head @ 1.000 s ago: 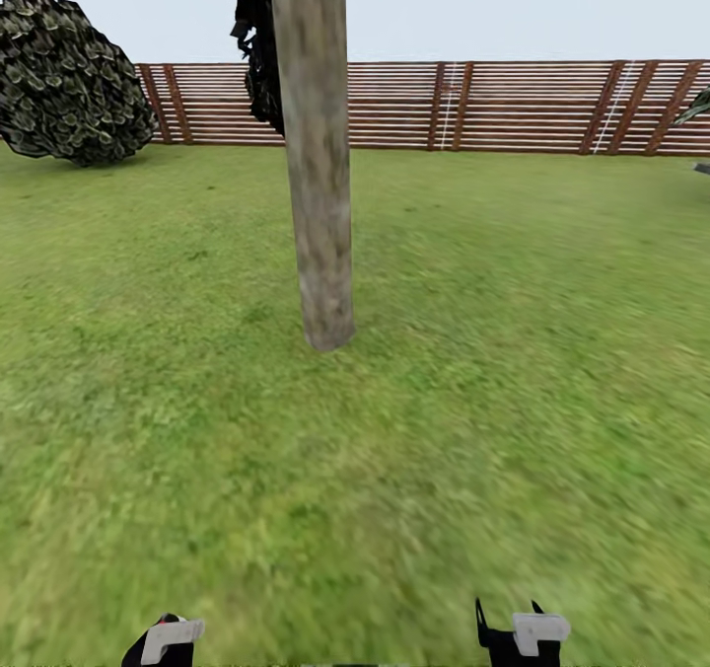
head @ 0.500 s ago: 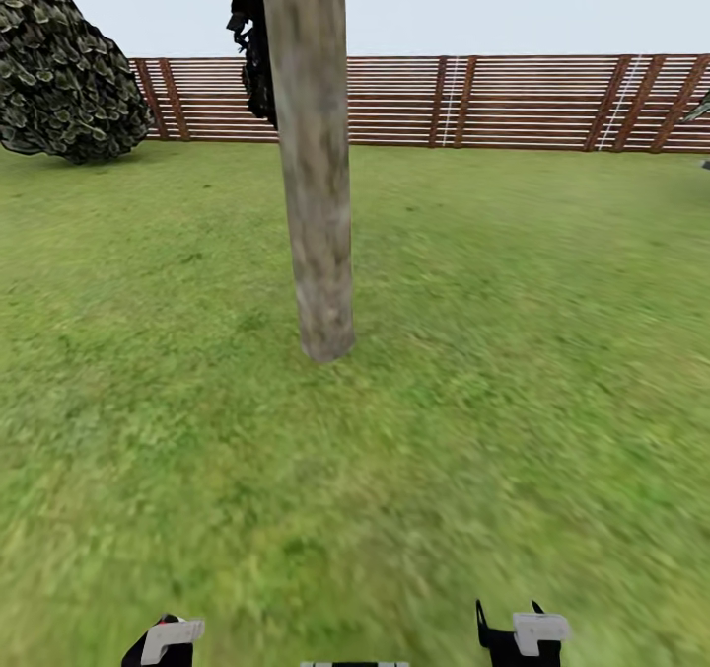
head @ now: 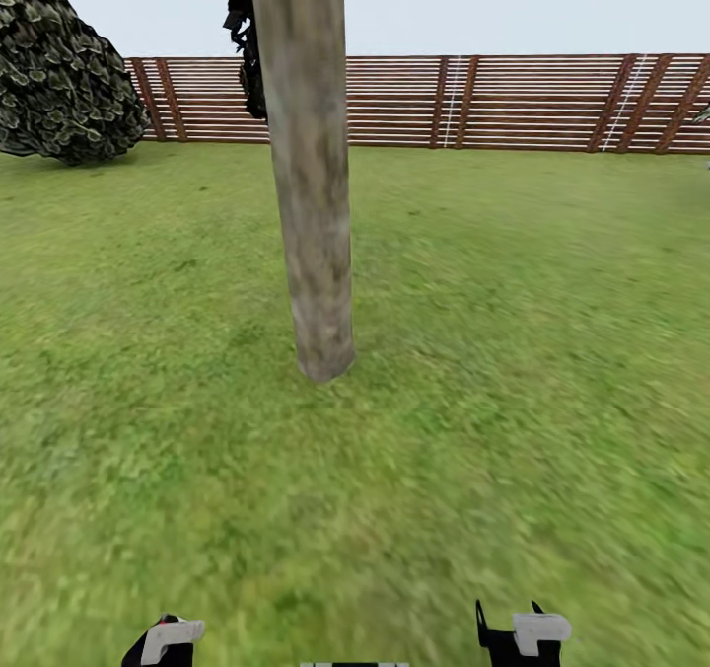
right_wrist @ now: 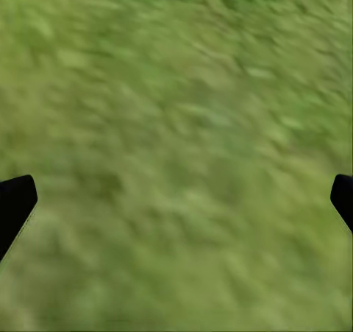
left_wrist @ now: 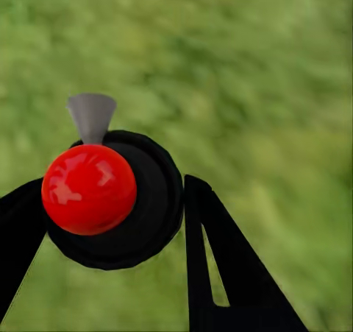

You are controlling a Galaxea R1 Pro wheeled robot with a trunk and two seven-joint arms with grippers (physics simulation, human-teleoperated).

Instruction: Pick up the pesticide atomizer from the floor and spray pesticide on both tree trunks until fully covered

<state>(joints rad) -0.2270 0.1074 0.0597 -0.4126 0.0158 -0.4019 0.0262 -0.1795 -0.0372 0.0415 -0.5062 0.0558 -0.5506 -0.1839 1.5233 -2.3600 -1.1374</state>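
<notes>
The atomizer [left_wrist: 110, 199] sits clamped in the left gripper [left_wrist: 110, 221] — a black round body with a red ball top and a grey nozzle, seen from above over grass. It looks rigid, smooth and light; the round body is the sensible place to hold, leaving the nozzle free. The right gripper [right_wrist: 176, 199] hangs with its jaws wide apart, holding nothing. The tree trunk [head: 311, 203] stands ahead, slightly left of centre on the lawn [head: 532, 351], the fence [head: 513, 100] far behind — likely still out of spraying reach.
</notes>
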